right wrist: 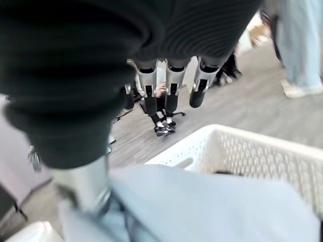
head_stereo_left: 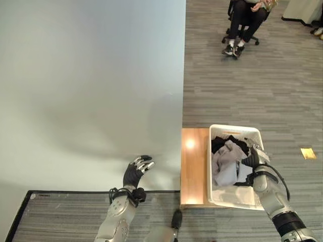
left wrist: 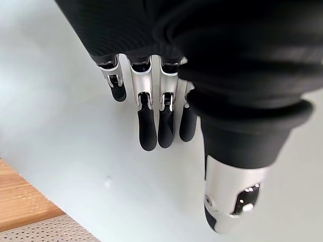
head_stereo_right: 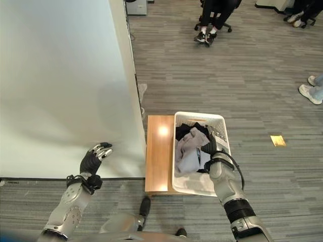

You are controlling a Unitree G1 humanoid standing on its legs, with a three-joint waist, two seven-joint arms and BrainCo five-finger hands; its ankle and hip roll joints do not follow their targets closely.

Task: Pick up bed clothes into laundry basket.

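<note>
Right hand (head_stereo_right: 212,151) over the laundry basket (head_stereo_right: 218,120), fingers straight and holding nothing; left hand (head_stereo_right: 93,160) open in front of the white wall.

Clothes (head_stereo_right: 191,150) heaped inside the basket at about 4 o'clock in the head views: pale grey cloth on top, black cloth toward the far rim. Likely light, limp and prone to drape, so best bunched at a thick fold, not at an edge. Rigid white perforated plastic basket, rectangular, resting on a smooth wooden bench (head_stereo_right: 157,151) just beside the wall. Plain, flat, pale wall. Grey striped carpet (head_stereo_right: 242,65) beyond, with a seated person (head_stereo_right: 214,15) at 1 o'clock.
</note>
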